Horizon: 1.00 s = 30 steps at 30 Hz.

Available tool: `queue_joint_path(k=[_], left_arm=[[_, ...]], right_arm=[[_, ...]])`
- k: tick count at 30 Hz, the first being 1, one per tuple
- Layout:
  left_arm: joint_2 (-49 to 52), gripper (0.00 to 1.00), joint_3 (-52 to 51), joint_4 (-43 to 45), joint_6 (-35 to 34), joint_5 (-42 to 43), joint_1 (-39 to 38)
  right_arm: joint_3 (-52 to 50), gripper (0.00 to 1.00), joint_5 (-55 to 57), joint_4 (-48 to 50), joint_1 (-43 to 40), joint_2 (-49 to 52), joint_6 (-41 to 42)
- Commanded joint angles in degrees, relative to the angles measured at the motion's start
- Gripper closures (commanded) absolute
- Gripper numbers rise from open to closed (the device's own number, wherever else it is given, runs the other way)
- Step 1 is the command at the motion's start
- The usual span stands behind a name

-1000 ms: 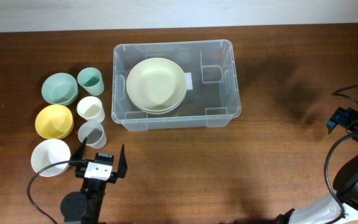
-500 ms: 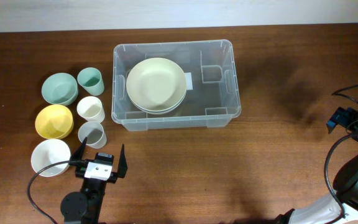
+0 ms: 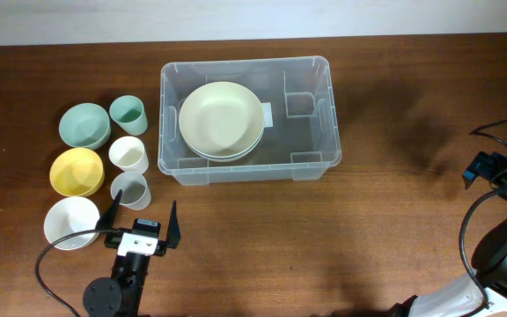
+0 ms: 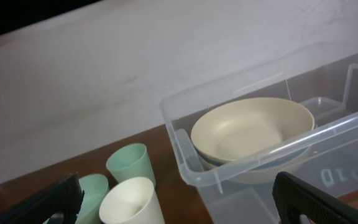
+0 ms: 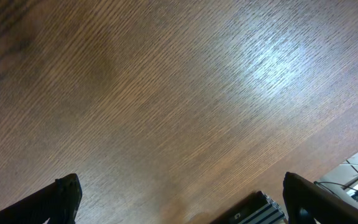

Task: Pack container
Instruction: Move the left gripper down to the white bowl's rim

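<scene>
The container (image 3: 246, 63), a large clear bin, stands at the table's middle back. In its left half lies a cream plate (image 3: 221, 117) stacked on another. My left gripper (image 3: 143, 217) hovers open and empty in front of the container's left corner, just in front of a grey cup (image 3: 130, 188). In the left wrist view its fingers (image 4: 50, 201) frame a white cup (image 4: 129, 202), a green cup (image 4: 129, 163) and the container's rim (image 4: 229, 165), with the cream plate (image 4: 247, 127) inside. My right gripper (image 5: 188, 205) is open over bare wood at the far right.
Left of the container stand a green bowl (image 3: 84, 124), a yellow bowl (image 3: 77, 171), a white bowl (image 3: 71, 222), a green cup (image 3: 128, 113) and a white cup (image 3: 128, 153). The right arm and its cables (image 3: 500, 176) sit at the right edge.
The left arm has slipped back a little toward the table's front edge. Nothing else has moved.
</scene>
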Motion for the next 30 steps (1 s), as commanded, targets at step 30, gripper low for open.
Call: queue_joint_path(k=[30], left_arm=[[78.82, 0.0, 78.23, -50.82, -7.02, -12.61, 12.55]], right_arm=[[1.07, 0.01, 0.5, 0.2, -0.26, -1.05, 0.2]])
